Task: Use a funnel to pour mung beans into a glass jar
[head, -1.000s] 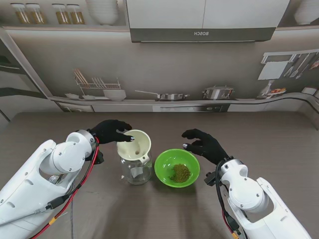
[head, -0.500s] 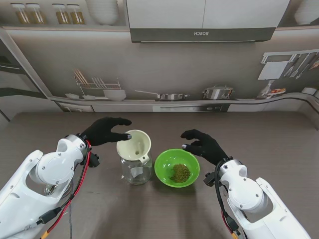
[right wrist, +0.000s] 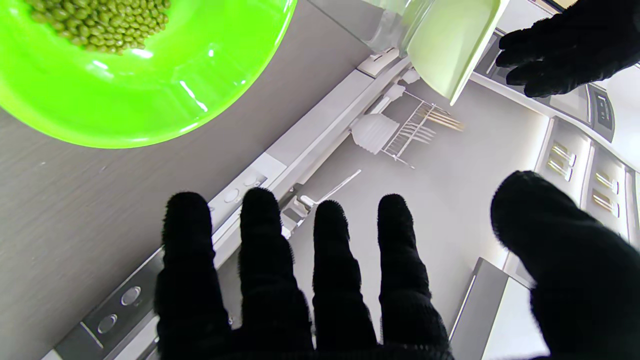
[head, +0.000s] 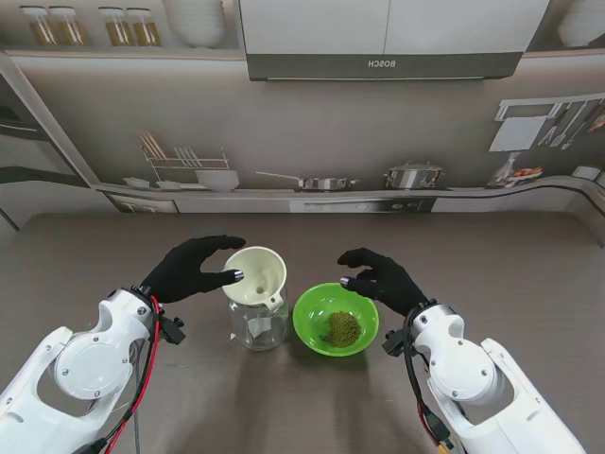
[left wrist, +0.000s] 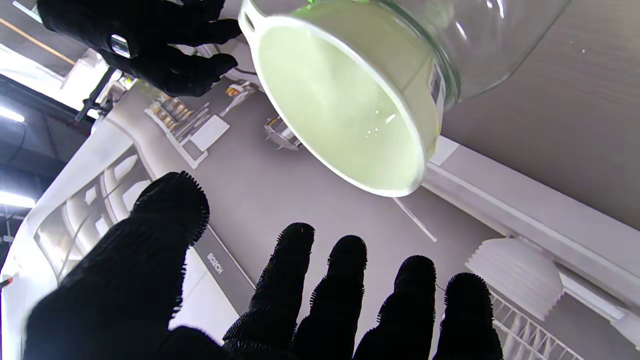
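The left hand (head: 194,269), fingers spread and empty, sits just beside the funnel (head: 253,275) seated in the glass jar (head: 258,322), probably placed to steady it. The right hand (head: 383,278), also spread, hovers near the green bowl (head: 336,320) holding the mung beans (head: 342,328). Compared with earlier, the left arm has drawn back toward me.

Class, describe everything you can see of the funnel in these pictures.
The funnel is pale cream, smooth plastic by its look, with a wide round mouth and a small hole at the bottom. It sits upright in the mouth of the glass jar, left of the green bowl. No beans are visible inside. Neither hand grips it.
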`<act>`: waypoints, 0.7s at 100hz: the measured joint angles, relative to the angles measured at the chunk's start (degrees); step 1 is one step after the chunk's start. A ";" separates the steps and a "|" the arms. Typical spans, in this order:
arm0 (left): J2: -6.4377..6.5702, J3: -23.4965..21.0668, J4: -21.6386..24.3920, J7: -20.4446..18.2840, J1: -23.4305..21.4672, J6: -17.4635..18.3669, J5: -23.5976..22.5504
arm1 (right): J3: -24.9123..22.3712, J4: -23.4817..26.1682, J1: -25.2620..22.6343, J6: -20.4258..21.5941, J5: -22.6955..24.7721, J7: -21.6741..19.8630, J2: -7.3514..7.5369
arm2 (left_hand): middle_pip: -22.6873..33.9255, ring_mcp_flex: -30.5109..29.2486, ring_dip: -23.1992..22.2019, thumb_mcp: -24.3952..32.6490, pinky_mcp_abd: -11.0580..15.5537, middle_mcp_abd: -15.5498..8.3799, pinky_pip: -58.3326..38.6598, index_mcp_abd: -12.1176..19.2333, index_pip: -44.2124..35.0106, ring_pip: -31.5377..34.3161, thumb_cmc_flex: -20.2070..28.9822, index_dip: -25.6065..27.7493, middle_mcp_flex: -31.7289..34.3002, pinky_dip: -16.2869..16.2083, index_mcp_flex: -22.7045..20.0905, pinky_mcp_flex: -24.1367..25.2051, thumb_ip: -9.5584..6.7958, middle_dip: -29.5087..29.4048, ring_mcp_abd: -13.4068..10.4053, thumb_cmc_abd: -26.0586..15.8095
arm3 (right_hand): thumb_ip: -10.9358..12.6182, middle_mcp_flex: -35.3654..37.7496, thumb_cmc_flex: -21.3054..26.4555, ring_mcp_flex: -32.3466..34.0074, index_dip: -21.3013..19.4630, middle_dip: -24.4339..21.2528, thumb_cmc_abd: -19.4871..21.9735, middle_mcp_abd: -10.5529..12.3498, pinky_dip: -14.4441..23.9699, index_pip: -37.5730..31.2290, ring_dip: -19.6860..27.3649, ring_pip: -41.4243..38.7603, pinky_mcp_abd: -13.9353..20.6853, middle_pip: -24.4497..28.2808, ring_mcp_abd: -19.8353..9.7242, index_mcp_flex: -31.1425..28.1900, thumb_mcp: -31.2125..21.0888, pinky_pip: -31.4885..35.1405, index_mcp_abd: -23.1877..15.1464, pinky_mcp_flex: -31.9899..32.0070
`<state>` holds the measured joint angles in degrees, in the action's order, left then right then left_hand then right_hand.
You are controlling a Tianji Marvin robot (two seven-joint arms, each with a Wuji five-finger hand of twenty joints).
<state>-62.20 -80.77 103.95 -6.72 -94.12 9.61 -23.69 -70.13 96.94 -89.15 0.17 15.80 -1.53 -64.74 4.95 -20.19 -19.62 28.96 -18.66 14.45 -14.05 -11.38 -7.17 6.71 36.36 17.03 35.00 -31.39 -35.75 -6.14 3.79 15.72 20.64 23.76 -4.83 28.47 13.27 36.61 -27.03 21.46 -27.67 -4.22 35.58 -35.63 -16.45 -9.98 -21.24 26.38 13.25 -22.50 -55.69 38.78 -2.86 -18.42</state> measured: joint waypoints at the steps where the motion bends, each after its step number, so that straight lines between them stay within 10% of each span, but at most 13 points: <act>1: 0.00 -0.04 0.07 -0.03 -0.13 0.06 0.16 | 0.02 0.00 0.00 0.00 0.00 -0.01 0.00 | -0.99 0.00 0.12 0.01 0.01 -0.04 0.01 0.00 0.00 -0.01 0.00 0.00 -0.42 0.00 0.05 0.00 0.00 -0.06 -0.02 0.00 | 0.00 0.00 0.00 0.00 0.00 0.00 0.00 0.00 0.00 0.00 0.00 0.00 0.00 0.00 0.00 0.00 0.00 0.00 0.00 0.00; 70: -1.16 -0.63 1.26 5.22 -5.38 4.83 2.80 | 1.48 0.02 1.30 -3.39 4.31 -1.42 0.55 | -0.65 1.20 1.21 6.32 1.79 -0.31 1.46 0.02 0.03 -0.58 2.36 0.00 -1.74 -0.01 0.72 -0.12 -1.22 -0.74 -0.78 0.11 | 0.00 0.00 0.00 0.00 0.02 0.00 0.00 -0.03 0.01 0.00 0.00 0.00 0.00 0.00 0.00 0.00 0.00 0.00 0.00 0.00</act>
<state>-63.35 -81.40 105.21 -1.50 -99.50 14.44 -20.88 -68.65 96.96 -87.85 -3.23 20.11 -2.95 -64.18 4.30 -18.99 -18.41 35.28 -16.86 14.14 -12.59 -11.36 -7.13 6.13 38.72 17.03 33.26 -31.40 -35.04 -6.26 2.57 14.98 19.87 23.87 -4.83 28.47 13.27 36.61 -27.01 21.46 -27.67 -4.24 35.60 -35.63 -16.45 -9.99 -21.24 26.38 13.25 -22.50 -55.69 38.78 -2.86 -18.42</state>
